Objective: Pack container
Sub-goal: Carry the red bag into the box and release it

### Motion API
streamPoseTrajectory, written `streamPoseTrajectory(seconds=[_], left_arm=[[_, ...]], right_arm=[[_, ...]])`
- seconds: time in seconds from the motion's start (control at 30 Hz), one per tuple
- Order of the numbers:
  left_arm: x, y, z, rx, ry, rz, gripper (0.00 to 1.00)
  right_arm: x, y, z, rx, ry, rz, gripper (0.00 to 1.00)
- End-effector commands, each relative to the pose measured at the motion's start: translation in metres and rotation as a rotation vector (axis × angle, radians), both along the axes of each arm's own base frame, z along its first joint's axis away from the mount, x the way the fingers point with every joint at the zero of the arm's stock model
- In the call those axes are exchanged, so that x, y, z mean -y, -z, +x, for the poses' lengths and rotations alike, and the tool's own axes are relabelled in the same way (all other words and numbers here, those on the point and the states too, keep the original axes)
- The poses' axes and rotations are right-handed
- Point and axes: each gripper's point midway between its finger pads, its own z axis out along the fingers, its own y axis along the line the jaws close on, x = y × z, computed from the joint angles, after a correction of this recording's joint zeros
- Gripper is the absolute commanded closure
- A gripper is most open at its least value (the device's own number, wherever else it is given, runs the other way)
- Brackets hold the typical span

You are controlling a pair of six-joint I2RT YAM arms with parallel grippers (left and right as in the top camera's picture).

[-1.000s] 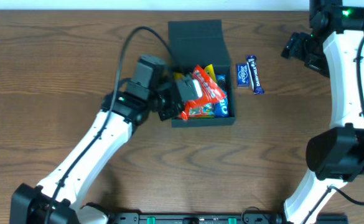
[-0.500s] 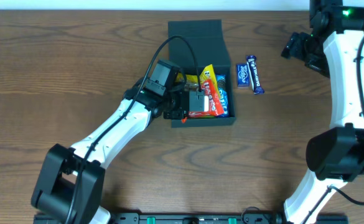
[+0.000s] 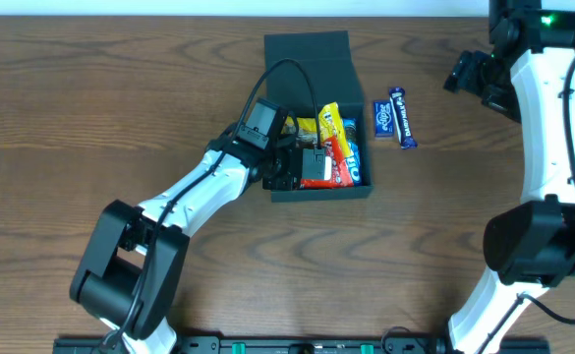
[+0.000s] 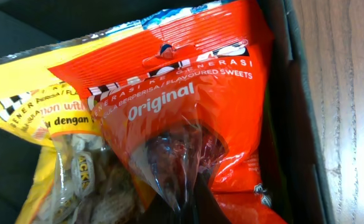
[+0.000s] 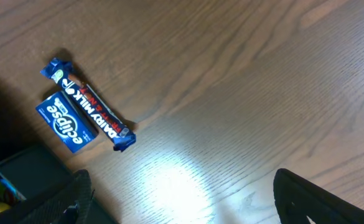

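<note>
The dark teal container (image 3: 321, 193) stands at the table's middle back with its flap lid (image 3: 309, 57) open to the far side. Inside lie a yellow snack packet (image 3: 328, 122), a blue packet (image 3: 354, 169) and a red sweets packet (image 3: 338, 157). My left gripper (image 3: 307, 165) is down inside the box, shut on the clear lower end of the red packet (image 4: 188, 93). The left wrist view shows it next to the yellow packet (image 4: 38, 112) and the box wall (image 4: 301, 93). My right gripper (image 3: 469, 74) is open and empty, raised at the far right.
A blue Eclipse pack (image 3: 383, 118) and a Dairy Milk bar (image 3: 403, 118) lie on the wood just right of the container. Both also show in the right wrist view, the pack (image 5: 66, 122) and the bar (image 5: 91, 106), with the open fingers (image 5: 188, 199) above bare table.
My left gripper has carried the red packet right and down into the container, where it now lies among the other packets. The right arm has not moved.
</note>
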Motion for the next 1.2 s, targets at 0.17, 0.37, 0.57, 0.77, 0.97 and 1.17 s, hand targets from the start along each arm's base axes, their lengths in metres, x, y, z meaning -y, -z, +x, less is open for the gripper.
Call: streamPoseTrajectory(seconds=[0.17,0.37,0.57,0.77,0.97,1.17], left_arm=[[-0.011,0.030,-0.002,0.045,0.082,0.147,0.94],[-0.010,0.032,-0.003,0.091,0.141,0.188,0.94],[-0.013,0.036,-0.011,0.087,0.195,0.217,0.94],[-0.016,0.044,-0.017,0.066,0.217,0.235,0.94],[-0.011,0.040,-0.013,0.085,0.206,0.219,0.05],[0.003,-0.009,0.005,0.184,0.097,0.111,0.05]], right_arm=[[0.005,-0.009,0.002,0.026,-0.005,-0.013,0.06],[0.005,-0.009,0.002,0.028,-0.005,-0.013,0.05],[0.005,-0.009,0.003,0.030,-0.005,-0.013,0.05],[0.005,-0.010,0.006,0.042,-0.005,-0.013,0.04],[0.005,-0.010,0.006,0.043,-0.005,-0.013,0.02],[0.005,-0.010,0.006,0.043,-0.005,-0.013,0.02]])
